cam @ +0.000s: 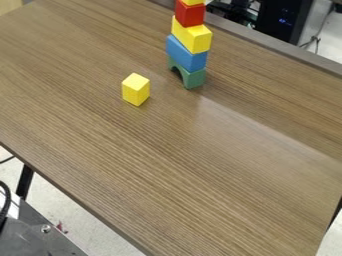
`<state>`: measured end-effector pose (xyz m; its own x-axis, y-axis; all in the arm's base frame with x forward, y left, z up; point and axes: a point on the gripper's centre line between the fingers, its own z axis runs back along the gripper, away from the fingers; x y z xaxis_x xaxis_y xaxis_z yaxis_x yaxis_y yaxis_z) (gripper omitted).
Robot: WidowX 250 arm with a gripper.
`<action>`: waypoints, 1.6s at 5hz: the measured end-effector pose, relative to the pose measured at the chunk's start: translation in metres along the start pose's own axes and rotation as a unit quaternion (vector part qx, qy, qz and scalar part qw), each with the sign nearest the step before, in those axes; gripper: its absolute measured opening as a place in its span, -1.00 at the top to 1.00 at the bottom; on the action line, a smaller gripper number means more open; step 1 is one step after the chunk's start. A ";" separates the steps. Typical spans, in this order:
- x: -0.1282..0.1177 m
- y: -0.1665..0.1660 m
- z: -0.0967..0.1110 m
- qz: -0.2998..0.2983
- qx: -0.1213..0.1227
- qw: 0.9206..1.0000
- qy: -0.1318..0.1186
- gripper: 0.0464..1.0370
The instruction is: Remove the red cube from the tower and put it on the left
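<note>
Gripper state: ordered wide open; any held object cannot be determined. The red cube [190,15] sits high in the tower [194,44], between an upper yellow piece [193,1] and a lower yellow block [190,36]; beneath are a blue block [186,54] and green arch [192,79]. A loose yellow block [135,90] stands apart on the table [167,165].

At the lower left edge shows a flat, dark grey plate [37,242] with a round, silvery screw [45,228]. A black cable [6,197] curves beside it. Whether these are the robot's parts is unclear.
</note>
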<state>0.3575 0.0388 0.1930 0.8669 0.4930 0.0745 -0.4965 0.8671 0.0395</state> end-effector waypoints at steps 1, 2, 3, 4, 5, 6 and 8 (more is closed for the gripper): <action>0.001 0.004 -0.004 0.002 0.001 1.000 0.003 -0.92; 0.003 0.006 -0.004 0.006 -0.001 1.000 -0.001 -0.92; 0.004 0.007 -0.004 0.006 -0.002 1.000 -0.003 -0.92; 0.006 0.008 -0.004 0.010 -0.005 1.000 -0.005 -0.92; 0.015 0.007 -0.006 0.018 -0.013 1.000 -0.004 -0.92; 0.023 0.010 -0.007 0.027 -0.014 1.000 -0.007 -0.92; 0.027 0.012 -0.009 0.031 -0.016 0.999 -0.004 -0.92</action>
<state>0.3757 0.0631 0.1860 0.8338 0.5457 0.0842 -0.5478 0.8366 0.0036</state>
